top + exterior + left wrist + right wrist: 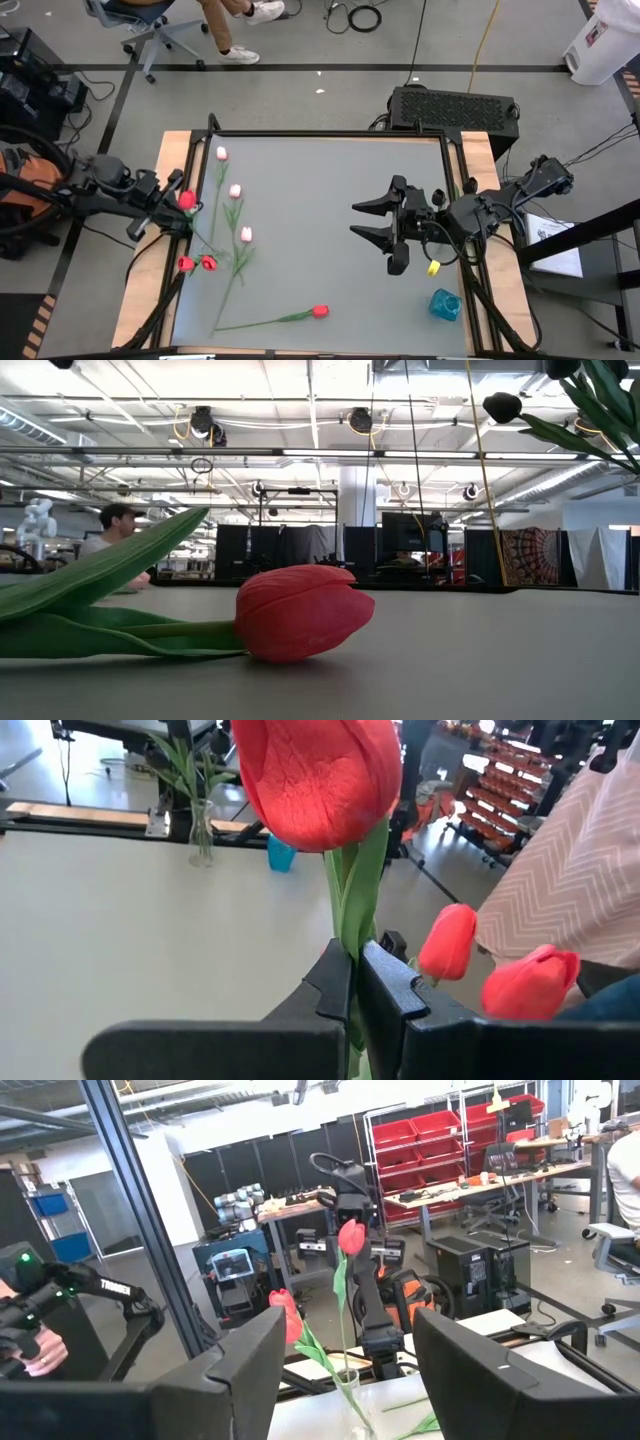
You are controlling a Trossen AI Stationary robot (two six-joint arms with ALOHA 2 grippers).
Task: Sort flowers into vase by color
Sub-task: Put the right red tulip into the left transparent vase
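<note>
My left gripper [183,205] is at the table's left edge, shut on a red tulip [320,780]. Two more red heads [197,263] stand close beside it, also in the left wrist view [450,940]. Three pink tulips [235,190] lie flat on the table's left half. One red tulip [319,311] lies on its side near the near edge, large in the low view [295,610]. A black tulip head [500,405] shows high up in the low view. My right gripper [360,220] hovers open over the table's right half, fingers pointing left, touching nothing. My left gripper pinches the red tulip's green stem [345,945] between its two fingers, just below the head. The head stands upright above the fingers. In the right wrist view the stem [340,1310] runs down toward a clear glass vase [348,1380]; whether it is inside I cannot tell.
A blue cup [445,303] sits near the table's right near corner, and a small yellow object hangs on my right gripper's cable. A glass vase with green stems [200,830] stands at the right edge. Wooden strips [140,290] border the grey top. A person [115,525] sits in the room beyond.
</note>
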